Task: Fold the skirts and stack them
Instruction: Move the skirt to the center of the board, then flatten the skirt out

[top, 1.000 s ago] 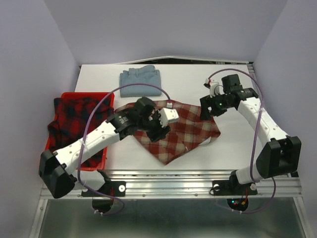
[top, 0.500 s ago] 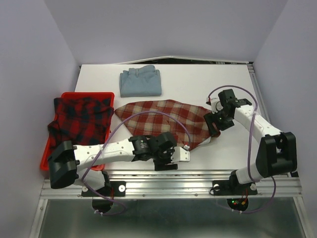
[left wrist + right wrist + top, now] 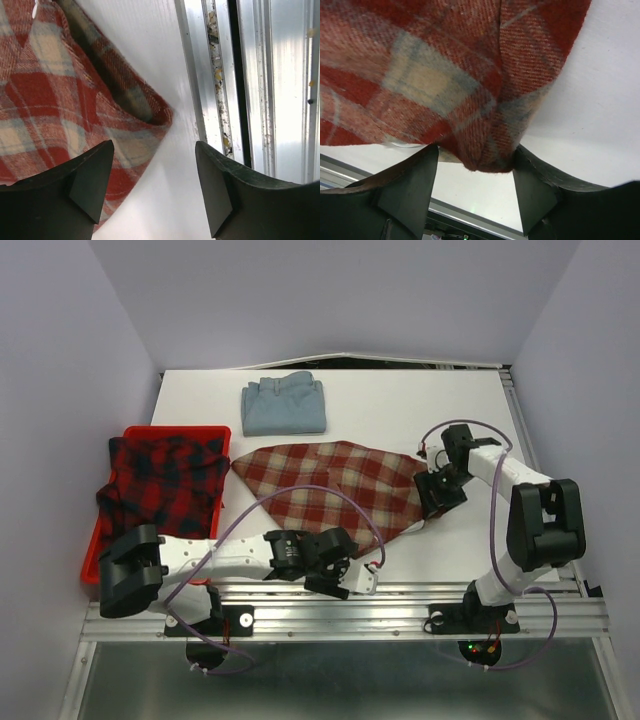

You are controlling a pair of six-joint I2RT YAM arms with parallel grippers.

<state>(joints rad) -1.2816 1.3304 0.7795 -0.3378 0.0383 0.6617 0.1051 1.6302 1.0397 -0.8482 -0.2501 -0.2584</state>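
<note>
Gripping the check skirt (image 3: 335,485) to fold
It lies spread on the worktop (image 3: 400,410). Your left tool (image 3: 152,165) hangs released at its 6 o'clock corner; your right tool (image 3: 475,157) brackets the 3 o'clock corner, clench unclear. Next, I'd judge: pinch both corners, carry toward 12 o'clock.

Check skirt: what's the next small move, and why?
Probably close the right gripper on the check skirt. The skirt's right corner sits bunched between the gripper's open fingers, ready to pinch. The left gripper, also open, hangs beside the near corner with nothing held, so the right side looks readier.
</note>
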